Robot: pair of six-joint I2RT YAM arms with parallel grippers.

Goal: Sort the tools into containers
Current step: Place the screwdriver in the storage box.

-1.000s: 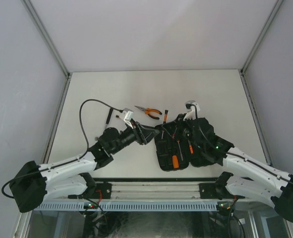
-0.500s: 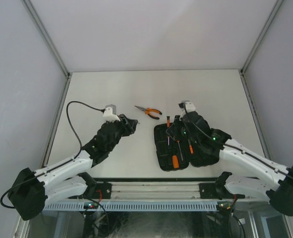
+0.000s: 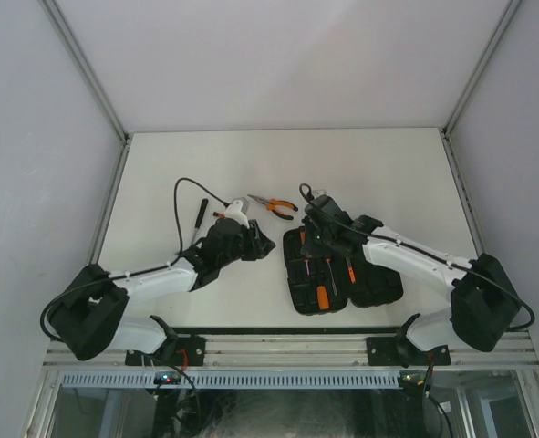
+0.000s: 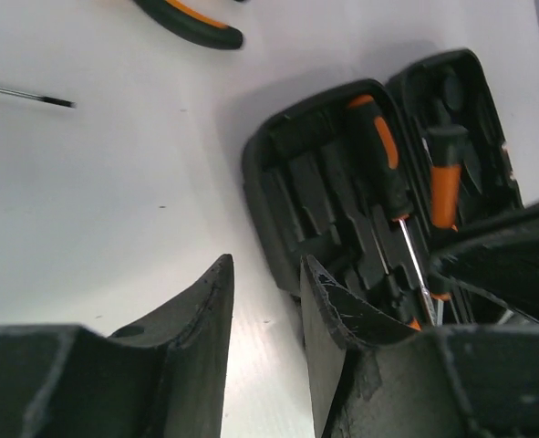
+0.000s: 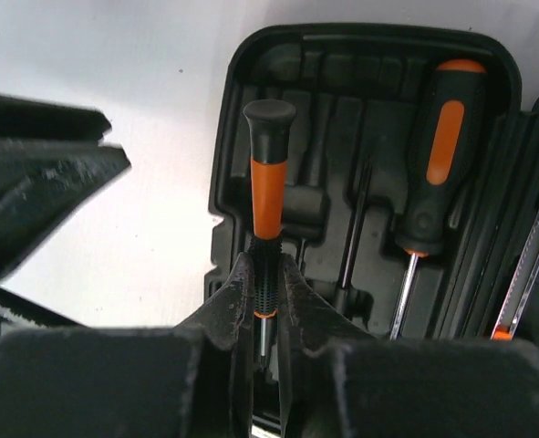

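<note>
The black clamshell case (image 3: 378, 290) lies open near the front of the table. My right gripper (image 5: 266, 274) is shut on the ribbed neck of a thin orange-and-black screwdriver (image 5: 267, 182), held over the case's left half (image 5: 251, 73). A thick screwdriver (image 5: 438, 155) lies in a moulded slot beside it. My left gripper (image 4: 267, 274) hovers just left of the case (image 4: 278, 164), open with nothing between its fingers. In the top view the left gripper (image 3: 260, 243) and the right gripper (image 3: 313, 245) stand close together at the case's far-left corner.
Orange-handled pliers (image 3: 274, 206) lie on the table just beyond both grippers, and their handle (image 4: 191, 23) shows in the left wrist view. A thin dark screwdriver (image 3: 199, 213) lies farther left. A metal-bladed tool (image 5: 524, 274) sits in the case's right half.
The left gripper has swung back right toward the case and its jaws have narrowed. The right gripper has come down over the case's left half, still holding the thin screwdriver.
</note>
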